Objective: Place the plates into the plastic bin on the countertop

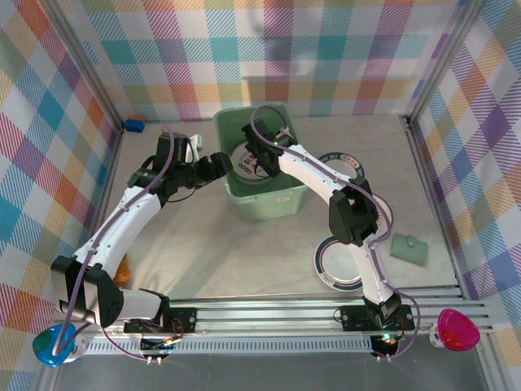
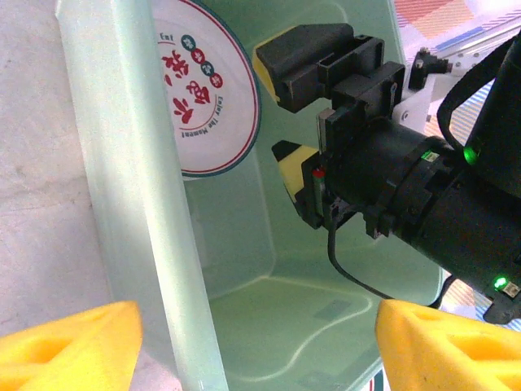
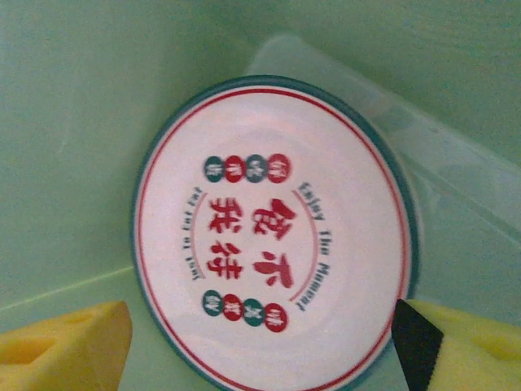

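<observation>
The mint-green plastic bin (image 1: 281, 204) stands mid-countertop. One white plate (image 3: 273, 236) with a green and red rim and red lettering rests inside it, also seen as the plate (image 1: 242, 159) and the plate (image 2: 207, 90). My right gripper (image 1: 264, 155) hangs inside the bin just over that plate, open, its yellow fingers (image 3: 65, 342) either side and off it. From the left wrist, the right gripper (image 2: 273, 110) is open and empty. My left gripper (image 2: 252, 350) is open astride the bin's left wall (image 2: 130, 163). More plates (image 1: 335, 267) lie on the countertop (image 1: 212, 244) at right.
A second plate (image 1: 352, 167) peeks from under the right arm. A small flat green lid-like piece (image 1: 409, 247) lies at far right. A blue object (image 1: 134, 125) sits in the back left corner. Plaid walls and a metal rail (image 1: 269, 309) ring the surface.
</observation>
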You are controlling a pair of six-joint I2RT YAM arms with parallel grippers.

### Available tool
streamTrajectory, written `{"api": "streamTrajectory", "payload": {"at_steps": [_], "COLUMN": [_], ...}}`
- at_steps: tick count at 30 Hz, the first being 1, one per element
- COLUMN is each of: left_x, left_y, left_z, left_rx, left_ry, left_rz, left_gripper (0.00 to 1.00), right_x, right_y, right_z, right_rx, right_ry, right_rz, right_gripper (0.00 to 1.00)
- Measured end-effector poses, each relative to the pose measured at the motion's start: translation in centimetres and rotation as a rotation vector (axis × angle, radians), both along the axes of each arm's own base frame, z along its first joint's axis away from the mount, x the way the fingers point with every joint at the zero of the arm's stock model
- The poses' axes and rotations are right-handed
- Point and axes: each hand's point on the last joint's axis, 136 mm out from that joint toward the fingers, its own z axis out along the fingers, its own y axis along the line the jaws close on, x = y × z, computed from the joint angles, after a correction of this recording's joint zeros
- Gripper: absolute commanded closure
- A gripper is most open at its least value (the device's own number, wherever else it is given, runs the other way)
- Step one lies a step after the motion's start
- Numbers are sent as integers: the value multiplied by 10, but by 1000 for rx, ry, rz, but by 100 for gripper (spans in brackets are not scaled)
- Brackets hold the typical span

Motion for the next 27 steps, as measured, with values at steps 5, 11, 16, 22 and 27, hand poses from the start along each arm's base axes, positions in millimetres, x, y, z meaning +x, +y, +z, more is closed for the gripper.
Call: {"api": "streamTrajectory", "payload": {"at_steps": [5, 11, 16, 22, 27], "left_x": [-2, -4, -7, -7, 1], "left_y": [4, 8, 13, 13, 11], "left_z": [0, 0, -7, -11, -13], "left_rx": [25, 48, 71, 85, 102], "left_ry": [3, 10, 38, 65, 70], "left_rz": [5, 19, 33, 36, 45], "left_gripper": [24, 24, 24, 25, 25], "right_x": [6, -23, -53, -43, -34], "right_y": [9, -16, -60, -177, -253], "right_z": [26, 105, 175, 174, 119], "right_rx": [-39, -65, -31, -64, -117], "right_ry": [-85, -223, -353, -340, -164], "right_rz": [132, 240, 307, 238, 208], "right_gripper": [13, 15, 17, 22, 28]}}
